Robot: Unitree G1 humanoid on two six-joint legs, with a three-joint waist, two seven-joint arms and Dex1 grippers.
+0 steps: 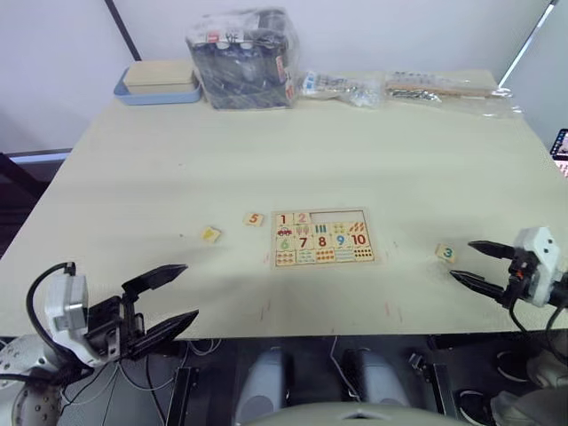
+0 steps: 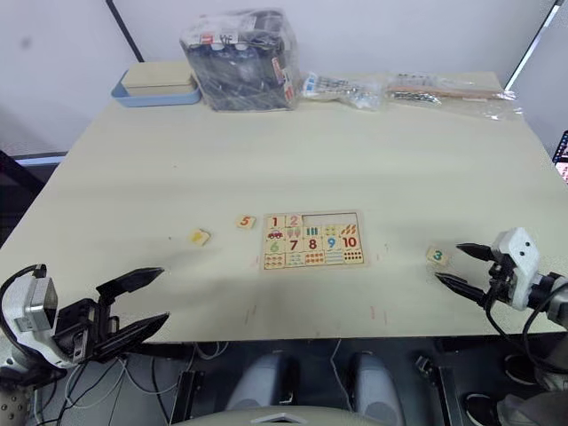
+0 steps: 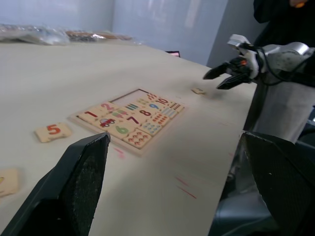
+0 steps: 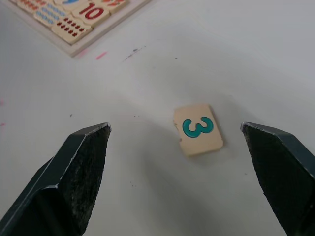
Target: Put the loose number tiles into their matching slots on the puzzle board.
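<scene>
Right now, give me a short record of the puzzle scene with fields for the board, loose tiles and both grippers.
board: puzzle board mid-table, 1 and 2 seated, three top slots open
loose tiles: tile 5 and yellow-digit tile on the board's left; tile 3 on its right
left gripper: open, holding nothing
right gripper: open, pointed at tile 3

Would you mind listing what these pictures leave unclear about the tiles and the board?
- Yellow tile: digit too small in the eye views; cut by the edge in the left wrist view.
- Puzzle board: contents of its open top-row slots too small.
- Puzzle board in the right wrist view: only a corner inside the frame.
</scene>
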